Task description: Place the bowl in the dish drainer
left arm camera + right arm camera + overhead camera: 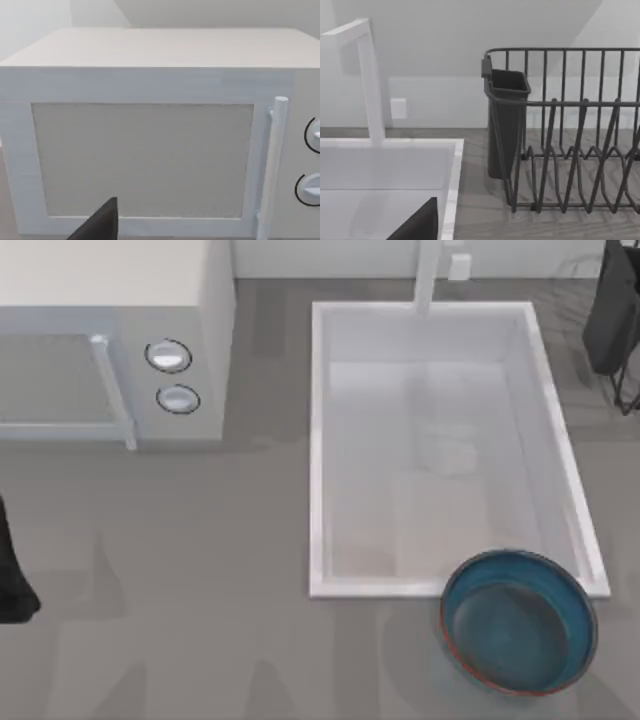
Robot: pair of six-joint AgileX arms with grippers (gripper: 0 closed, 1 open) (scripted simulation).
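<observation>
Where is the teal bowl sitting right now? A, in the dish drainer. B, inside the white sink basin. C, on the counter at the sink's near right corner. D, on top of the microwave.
C: in the top view the bowl sits on the grey counter, just outside the sink basin's near right corner, far from the dish drainer.

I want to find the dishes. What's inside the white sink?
Nothing: the sink looks bare, with a white tap at its back edge. The blue bowl sits outside it, at the front right corner, covering a bit of the rim.
</observation>
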